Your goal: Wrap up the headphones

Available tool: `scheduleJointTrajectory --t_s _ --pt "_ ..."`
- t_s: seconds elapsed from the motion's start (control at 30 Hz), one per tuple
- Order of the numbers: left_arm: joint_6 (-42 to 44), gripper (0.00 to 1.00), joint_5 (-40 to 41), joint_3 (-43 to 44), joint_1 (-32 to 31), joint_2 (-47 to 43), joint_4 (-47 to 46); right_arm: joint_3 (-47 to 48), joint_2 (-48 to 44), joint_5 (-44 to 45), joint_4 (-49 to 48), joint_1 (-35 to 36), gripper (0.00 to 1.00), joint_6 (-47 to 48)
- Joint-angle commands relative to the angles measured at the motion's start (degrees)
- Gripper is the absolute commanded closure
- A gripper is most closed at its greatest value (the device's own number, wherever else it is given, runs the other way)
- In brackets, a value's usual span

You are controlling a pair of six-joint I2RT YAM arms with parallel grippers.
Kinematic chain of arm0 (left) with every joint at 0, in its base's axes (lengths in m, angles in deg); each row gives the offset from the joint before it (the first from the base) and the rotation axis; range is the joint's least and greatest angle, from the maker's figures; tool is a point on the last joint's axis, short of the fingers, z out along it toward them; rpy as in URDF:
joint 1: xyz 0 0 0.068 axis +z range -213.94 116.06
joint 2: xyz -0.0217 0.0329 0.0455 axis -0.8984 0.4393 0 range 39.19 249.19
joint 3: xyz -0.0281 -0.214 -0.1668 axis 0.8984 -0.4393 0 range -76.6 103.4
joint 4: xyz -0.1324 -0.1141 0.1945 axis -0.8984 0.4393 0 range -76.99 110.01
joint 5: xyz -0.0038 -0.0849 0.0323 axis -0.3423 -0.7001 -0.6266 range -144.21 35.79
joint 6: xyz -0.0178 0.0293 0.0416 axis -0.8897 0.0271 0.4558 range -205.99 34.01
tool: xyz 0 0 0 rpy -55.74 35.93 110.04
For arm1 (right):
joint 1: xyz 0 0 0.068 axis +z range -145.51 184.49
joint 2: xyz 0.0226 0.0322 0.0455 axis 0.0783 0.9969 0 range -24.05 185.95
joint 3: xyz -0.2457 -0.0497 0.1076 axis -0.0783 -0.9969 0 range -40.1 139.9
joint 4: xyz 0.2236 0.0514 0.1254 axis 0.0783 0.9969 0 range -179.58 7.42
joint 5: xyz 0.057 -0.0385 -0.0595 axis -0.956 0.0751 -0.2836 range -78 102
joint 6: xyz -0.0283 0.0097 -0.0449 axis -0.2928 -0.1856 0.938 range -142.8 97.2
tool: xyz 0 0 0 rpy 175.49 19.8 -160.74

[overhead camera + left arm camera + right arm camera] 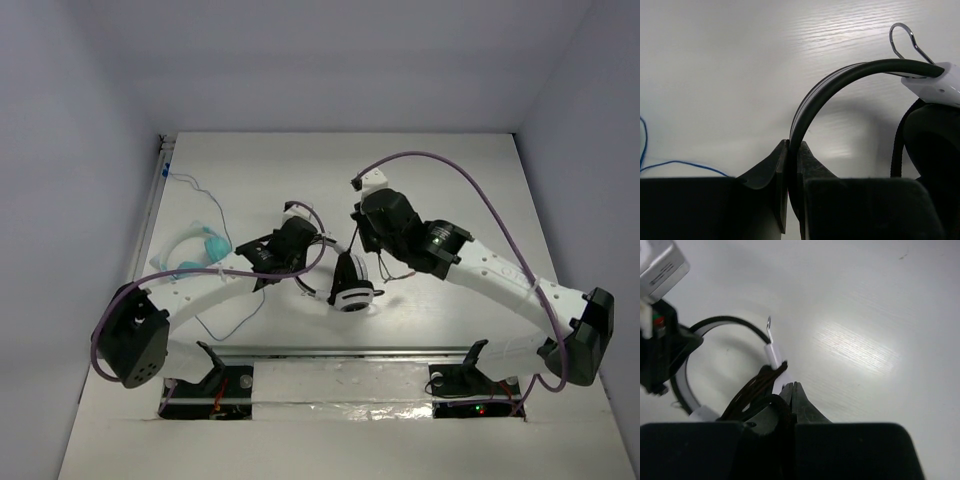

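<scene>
The headphones hang between my two grippers at mid-table. One round black earcup with a white ring (352, 286) faces the camera. My left gripper (297, 243) is shut on the black-and-white headband (815, 95); an earcup (932, 145) and the white slider (940, 84) show at the right of the left wrist view. My right gripper (793, 386) is shut, with the thin black cable (752, 390) looping over its left finger and into the jaws. Several cable turns lie around the white headband end (772, 354). In the top view the right gripper (362, 222) sits just right of the headband.
A small teal object (208, 250) with a thin blue cord (200, 188) lies left of the left arm; the cord also shows in the left wrist view (675, 164). Purple robot cables (480, 190) arc over the right arm. The table's near edge has a metal rail (340, 352).
</scene>
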Motion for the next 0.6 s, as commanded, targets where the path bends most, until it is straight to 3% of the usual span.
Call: scheduleJointTrajectory --t_s 0.0,0.17,0.27,0.57 --pt "4.36 1.00 -7.60 4.44 -0.34 -2.13 -0.17 3.49 1.33 5.01 -6.66 -1.47 1.00 4.29" --pt "8.31 1.00 -10.50 7.78 -0.34 -3.09 1.50 4.37 4.49 11.60 -6.59 -3.04 0.95 5.79" --pt "8.67 1.00 -13.67 8.40 -0.34 -5.02 1.32 1.92 3.97 10.56 -8.94 -5.42 0.84 4.21" --pt "7.79 1.00 -20.61 10.95 0.80 -9.68 1.49 -6.08 0.46 -10.62 -18.08 -11.31 0.79 -3.61"
